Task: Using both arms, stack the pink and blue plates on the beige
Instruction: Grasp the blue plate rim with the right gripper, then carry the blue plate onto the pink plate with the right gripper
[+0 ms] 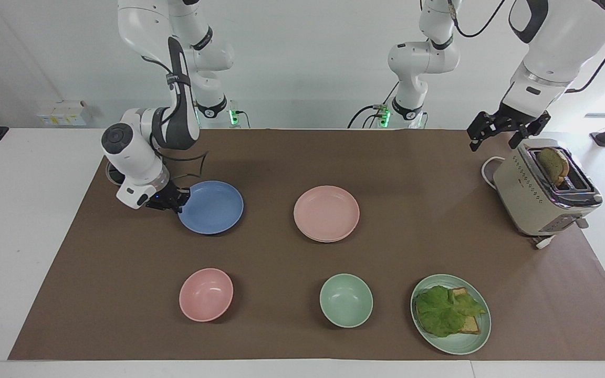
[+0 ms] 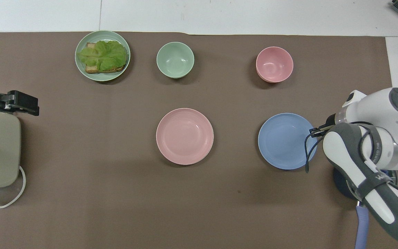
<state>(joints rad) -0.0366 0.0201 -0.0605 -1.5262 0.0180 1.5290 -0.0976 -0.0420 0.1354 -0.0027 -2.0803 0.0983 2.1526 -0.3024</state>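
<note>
On the brown mat, my right gripper pinches the blue plate by its rim; next, lift and carry it onto the pink plate. My left gripper waits spread above the toaster.

No readable text, label, brand, number or sign anywhere, small pale lettering on the grey strap of the right arm too fine to make out, dotted pattern on the toaster forms no characters
</note>
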